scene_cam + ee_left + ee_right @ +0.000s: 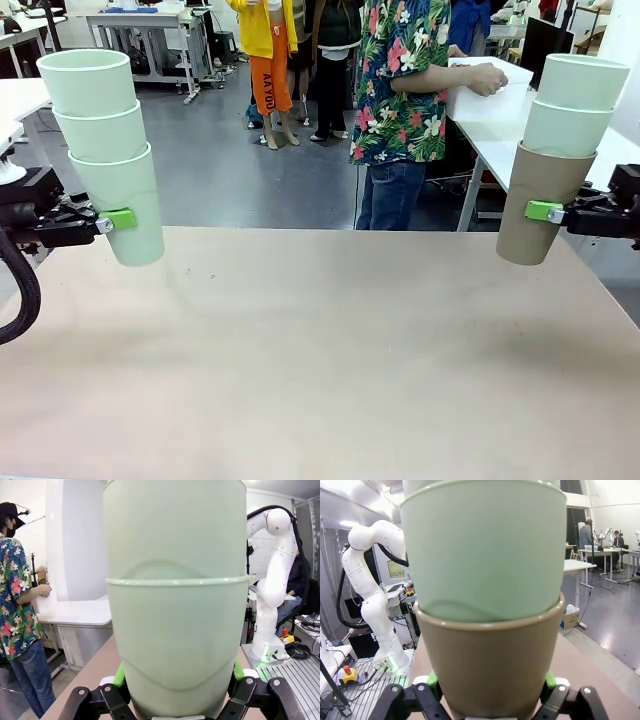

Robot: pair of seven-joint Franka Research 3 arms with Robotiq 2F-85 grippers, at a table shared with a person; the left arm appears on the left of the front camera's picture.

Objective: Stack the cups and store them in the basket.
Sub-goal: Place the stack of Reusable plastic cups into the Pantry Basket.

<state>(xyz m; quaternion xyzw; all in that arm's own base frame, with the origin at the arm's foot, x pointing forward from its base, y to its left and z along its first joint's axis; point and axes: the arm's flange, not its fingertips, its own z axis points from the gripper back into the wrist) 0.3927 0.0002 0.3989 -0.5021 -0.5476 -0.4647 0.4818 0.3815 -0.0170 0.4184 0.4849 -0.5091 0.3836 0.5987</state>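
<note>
My left gripper [118, 220] is shut on the bottom cup of a stack of three mint green cups [108, 150], held upright above the table's left side. This mint stack [175, 620] stands between the green pads [119, 676] in the left wrist view. My right gripper [545, 211] is shut on a tan-brown cup [540, 205] with two mint cups [572, 105] nested in it, held above the table's right side. The brown cup [495, 665] shows close up in the right wrist view. A person holds the white basket [490, 100] at a side table at the far right.
The tan table [320, 360] is bare in the middle. The person in a flowered shirt [405, 75] stands behind the far edge, turned toward the white side table [510, 150]. Other people stand farther back.
</note>
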